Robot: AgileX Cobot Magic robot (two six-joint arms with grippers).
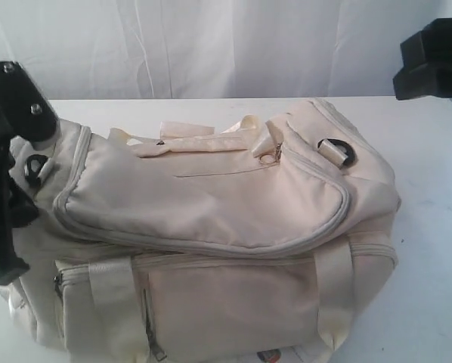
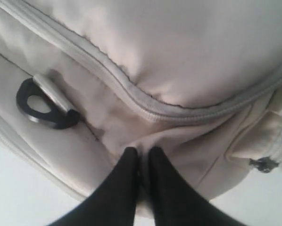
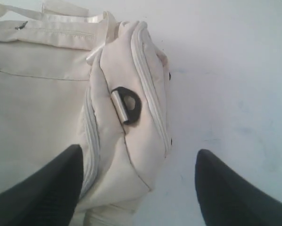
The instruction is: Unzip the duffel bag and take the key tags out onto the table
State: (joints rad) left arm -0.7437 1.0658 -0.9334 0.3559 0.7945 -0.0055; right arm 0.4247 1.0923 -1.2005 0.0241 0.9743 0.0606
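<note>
The cream duffel bag lies on the white table, its grey top zipper closed along the curved flap, with a ring pull near the handles. My left gripper is at the bag's left end, shut on a pinch of its fabric below the zipper line, near a black D-ring. My right gripper hangs open above the bag's right end, touching nothing; in the exterior view the right gripper is at the upper right. The key tags are out of view.
A second black D-ring sits on the right end. Satin straps wrap the front, where pocket zips run. A white curtain backs the table. Bare tabletop lies to the right of the bag.
</note>
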